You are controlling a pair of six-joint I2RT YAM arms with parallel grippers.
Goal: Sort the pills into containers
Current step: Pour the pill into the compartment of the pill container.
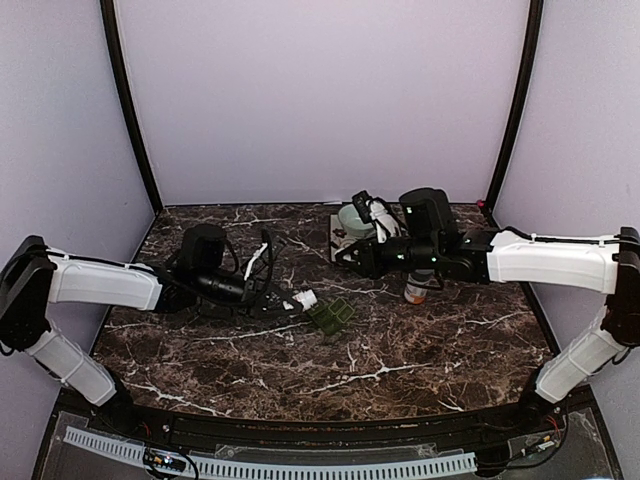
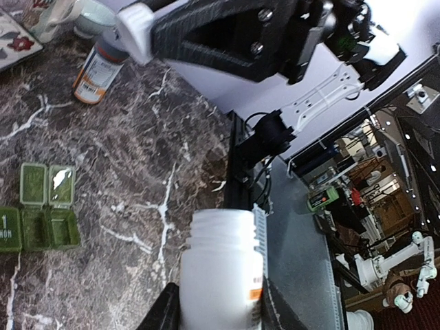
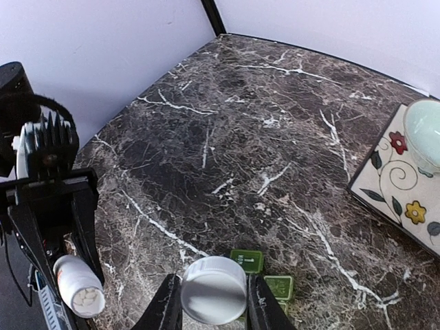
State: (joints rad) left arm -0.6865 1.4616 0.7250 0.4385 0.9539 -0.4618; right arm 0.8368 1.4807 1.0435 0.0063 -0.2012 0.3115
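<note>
My left gripper (image 2: pixel 220 301) (image 1: pixel 288 299) is shut on an uncapped white pill bottle (image 2: pixel 221 271) (image 1: pixel 304 298), held on its side just left of the containers. White pills (image 3: pixel 87 299) show in that bottle's mouth in the right wrist view. The containers (image 1: pixel 332 316) (image 2: pixel 41 216) (image 3: pixel 265 271) are a dark-green strip lying on the marble, two lids flipped open. My right gripper (image 3: pixel 214 302) (image 1: pixel 345 258) hovers behind them, shut on a white bottle cap (image 3: pixel 214 289).
A second bottle with an orange label (image 1: pixel 415 292) (image 2: pixel 100 69) stands under the right arm. A pale green bowl (image 1: pixel 355 215) (image 3: pixel 423 130) sits on a flowered tile (image 3: pixel 399 179) at the back. Purple walls enclose the table.
</note>
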